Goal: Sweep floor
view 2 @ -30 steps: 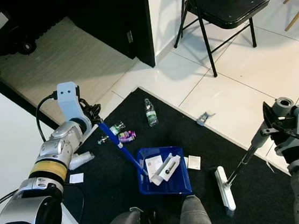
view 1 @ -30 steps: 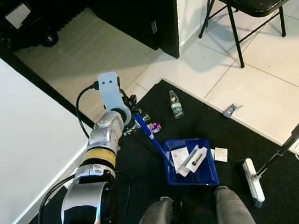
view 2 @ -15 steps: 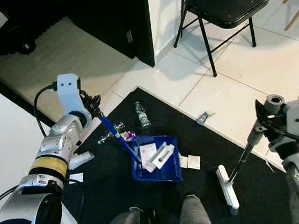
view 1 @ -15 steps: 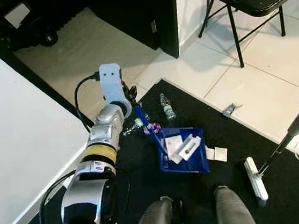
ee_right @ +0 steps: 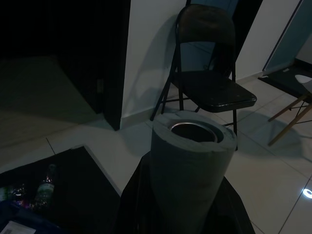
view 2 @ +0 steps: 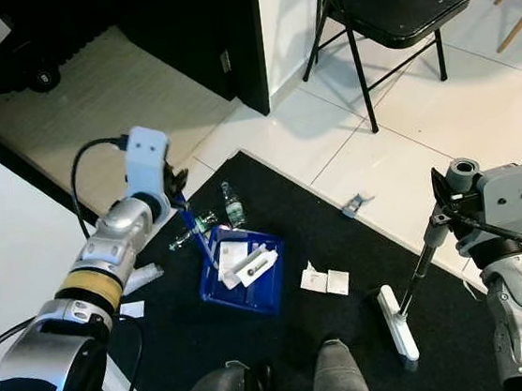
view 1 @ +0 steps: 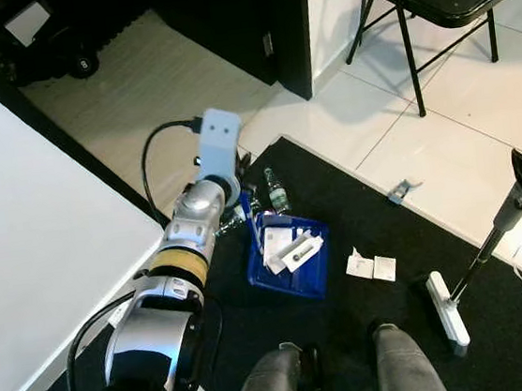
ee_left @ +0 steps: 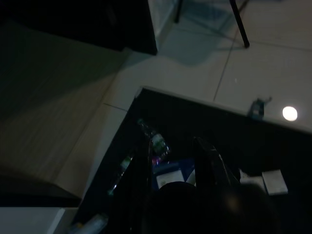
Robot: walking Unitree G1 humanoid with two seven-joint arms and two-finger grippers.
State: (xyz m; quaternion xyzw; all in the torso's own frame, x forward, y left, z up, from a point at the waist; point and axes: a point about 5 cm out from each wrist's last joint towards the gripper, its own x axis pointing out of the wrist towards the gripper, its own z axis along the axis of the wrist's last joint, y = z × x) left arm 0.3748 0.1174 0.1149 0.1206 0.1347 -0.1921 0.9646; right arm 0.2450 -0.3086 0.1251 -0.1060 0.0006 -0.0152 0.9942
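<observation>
Black mat carries the litter; blue dustpan, light and stiff, hangs by its handle from the left end effector, seemingly clamped; right end effector grips the broom pole's padded top; papers lie between pan and broom.

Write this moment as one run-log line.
left gripper: holds dustpan handle | right gripper: grips broom | dustpan: cards inside | rug: papers, bottle loose

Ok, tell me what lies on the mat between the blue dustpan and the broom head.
Two small white paper scraps lie side by side on the black mat between the dustpan and the broom head, seen in both eye views.
</observation>
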